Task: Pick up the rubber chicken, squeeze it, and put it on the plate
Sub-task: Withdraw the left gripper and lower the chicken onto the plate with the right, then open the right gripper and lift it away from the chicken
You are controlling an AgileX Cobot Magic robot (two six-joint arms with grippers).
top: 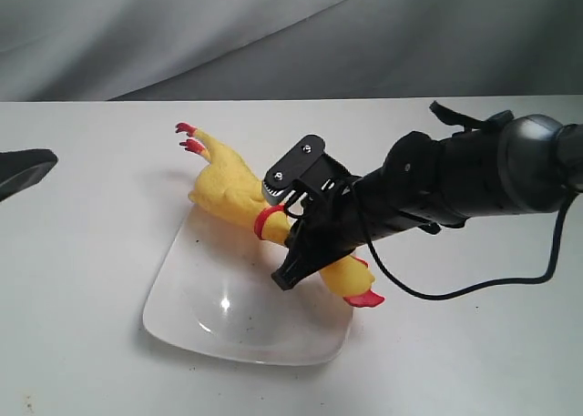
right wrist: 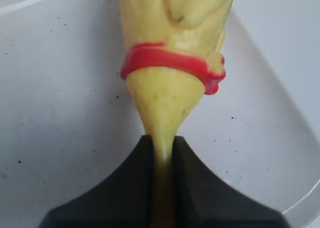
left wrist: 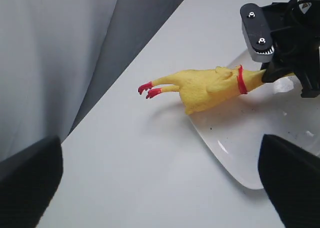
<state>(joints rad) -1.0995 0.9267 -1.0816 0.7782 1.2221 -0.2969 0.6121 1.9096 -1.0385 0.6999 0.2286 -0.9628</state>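
The yellow rubber chicken (top: 228,184) lies slantwise across the far side of the white plate (top: 209,316). Its red feet (top: 189,137) stick out past the rim over the table, and its red-beaked head (top: 363,297) is at the plate's right edge. My right gripper (top: 293,268) is shut on the thin neck just past the red ring. In the right wrist view the neck (right wrist: 163,138) is pinched flat between the black fingers (right wrist: 135,178), above the speckled plate (right wrist: 60,88). My left gripper (left wrist: 162,188) stands open and empty over bare table, high up and well left of the plate, apart from the chicken (left wrist: 205,88).
The white table (top: 82,279) runs all round the plate. A grey cloth backdrop (top: 273,34) hangs behind it. The right arm's black cable (top: 474,289) loops above the table right of the plate. The left gripper's dark tip (top: 23,170) shows at the left edge.
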